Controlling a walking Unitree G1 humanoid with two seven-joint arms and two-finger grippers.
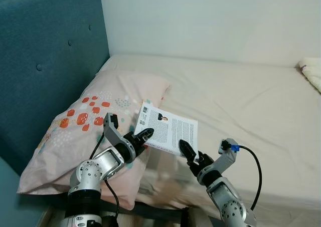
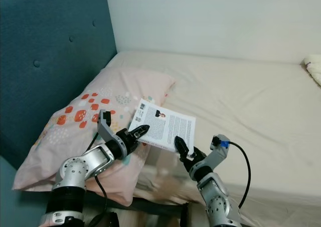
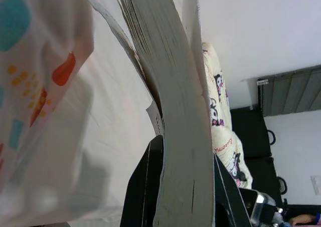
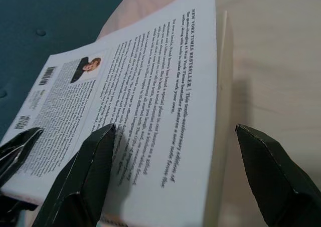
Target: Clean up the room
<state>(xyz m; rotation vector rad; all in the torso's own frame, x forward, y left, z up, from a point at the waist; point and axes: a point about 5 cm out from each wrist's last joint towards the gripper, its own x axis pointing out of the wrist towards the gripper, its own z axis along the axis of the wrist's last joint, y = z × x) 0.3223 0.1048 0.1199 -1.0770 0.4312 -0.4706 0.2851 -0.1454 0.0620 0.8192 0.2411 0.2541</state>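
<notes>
Readable text on the book

The back cover of the book (image 4: 150, 111) carries the heading "NEW YORK TIMES BESTSELLER"; the smaller print is not legible.

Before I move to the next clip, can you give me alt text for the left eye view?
One of two robot arms holds a book, back cover up, above a bed: the left hand grips its near left corner, and the right hand is at its near right edge. A pink patterned pillow lies to the left, against a teal headboard.

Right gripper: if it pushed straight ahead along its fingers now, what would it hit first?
Probably the book. The right gripper is open, its fingers straddling the book's near edge, which the left gripper holds from the other side; depth is unclear.
</notes>
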